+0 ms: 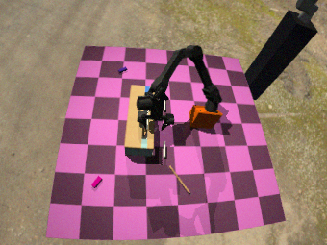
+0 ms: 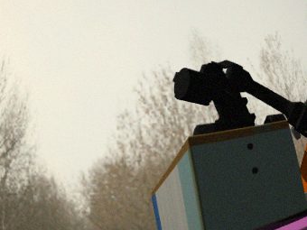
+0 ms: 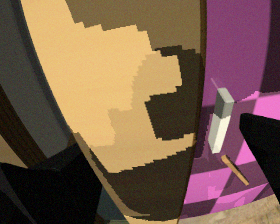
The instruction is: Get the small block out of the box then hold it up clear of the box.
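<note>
Top view: task's small block not made out. The shelf and the box's inside are hidden in all views, so whether the block sits on the shelf cannot be told.

Box (image 1: pixel 136 99) (image 2: pixel 248 192) (image 3: pixel 100 60): upright on the pink-and-dark checkered mat (image 1: pixel 113 195) (image 2: pixel 293 224) (image 3: pixel 235 40), tan top, long and narrow. Exterior view shows a dark grey-green end panel (image 2: pixel 235 197) with two round dark spots, one above the other; blue strip (image 2: pixel 156 212) at the far edge of the adjoining side.

Gripper (image 1: pixel 156 122) (image 2: pixel 226 128) (image 3: pixel 178 128): fingers wide apart, nothing between them. Low over the box top; contact with it cannot be judged. Wrist view has the tan top running between the two dark fingers, patched with shadow.

Beside the box, on the arm-base side: pale bar (image 1: pixel 164 150) (image 3: pixel 220 121), near the box's end, apart from it. Thin wooden stick (image 1: pixel 180 180) (image 3: pixel 234 170) lies beyond, slantwise on the mat.

Arm (image 1: pixel 168 70) (image 2: pixel 271 95) arches up from the orange base (image 1: pixel 197 122) (image 2: pixel 305 171), well apart from the box.

Farther out: magenta block (image 1: pixel 96 182) and purple block (image 1: pixel 122 70), both lying on the mat, near opposite ends of the box.
</note>
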{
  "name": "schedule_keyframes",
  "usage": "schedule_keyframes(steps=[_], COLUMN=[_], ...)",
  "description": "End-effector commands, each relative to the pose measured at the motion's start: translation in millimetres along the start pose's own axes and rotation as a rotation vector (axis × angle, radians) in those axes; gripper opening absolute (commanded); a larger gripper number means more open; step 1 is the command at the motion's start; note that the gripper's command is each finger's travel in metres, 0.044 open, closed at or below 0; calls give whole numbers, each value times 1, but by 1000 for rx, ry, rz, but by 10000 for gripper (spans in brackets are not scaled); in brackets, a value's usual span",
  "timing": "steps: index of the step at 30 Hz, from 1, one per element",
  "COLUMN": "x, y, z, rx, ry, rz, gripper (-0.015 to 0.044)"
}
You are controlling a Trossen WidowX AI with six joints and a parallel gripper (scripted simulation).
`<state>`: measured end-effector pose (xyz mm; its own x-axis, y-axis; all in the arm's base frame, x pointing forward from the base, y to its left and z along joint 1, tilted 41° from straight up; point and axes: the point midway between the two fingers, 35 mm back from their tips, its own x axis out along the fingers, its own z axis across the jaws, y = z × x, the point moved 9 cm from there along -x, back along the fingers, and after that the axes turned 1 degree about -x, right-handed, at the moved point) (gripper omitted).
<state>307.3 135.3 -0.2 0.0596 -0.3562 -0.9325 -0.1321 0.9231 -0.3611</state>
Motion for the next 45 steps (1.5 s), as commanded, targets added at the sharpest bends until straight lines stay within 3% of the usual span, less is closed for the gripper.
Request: schedule_keyframes(steps=[1, 45], x=[3, 17], y=[5, 46], z=[0, 1], rx=[4, 5], ry=[4, 3], rz=[6, 9], gripper=[400, 400])
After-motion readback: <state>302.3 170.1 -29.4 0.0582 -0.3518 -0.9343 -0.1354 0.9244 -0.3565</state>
